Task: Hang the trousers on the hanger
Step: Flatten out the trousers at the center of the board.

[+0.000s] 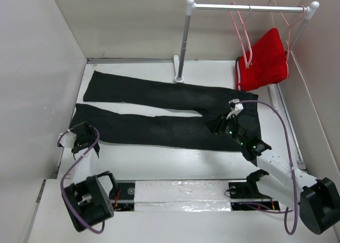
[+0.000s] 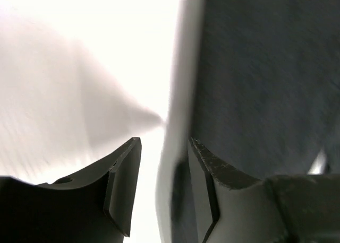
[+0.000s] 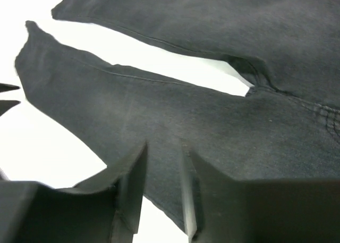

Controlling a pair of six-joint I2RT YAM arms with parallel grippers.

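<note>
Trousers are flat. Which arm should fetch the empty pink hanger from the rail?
Probably right. The right gripper sits over the waist end of the trousers, on the same side as the hanger; the left gripper is by the near leg's hem.

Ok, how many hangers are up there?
2, both on the rail: left hanger at the shorts' left edge, right hanger near the rail's end. None looks hidden.

Matt dark cloth trousers [image 1: 159,129] on a smooth white table [image 1: 159,163]; shiny metal rail [image 1: 244,8]
</note>
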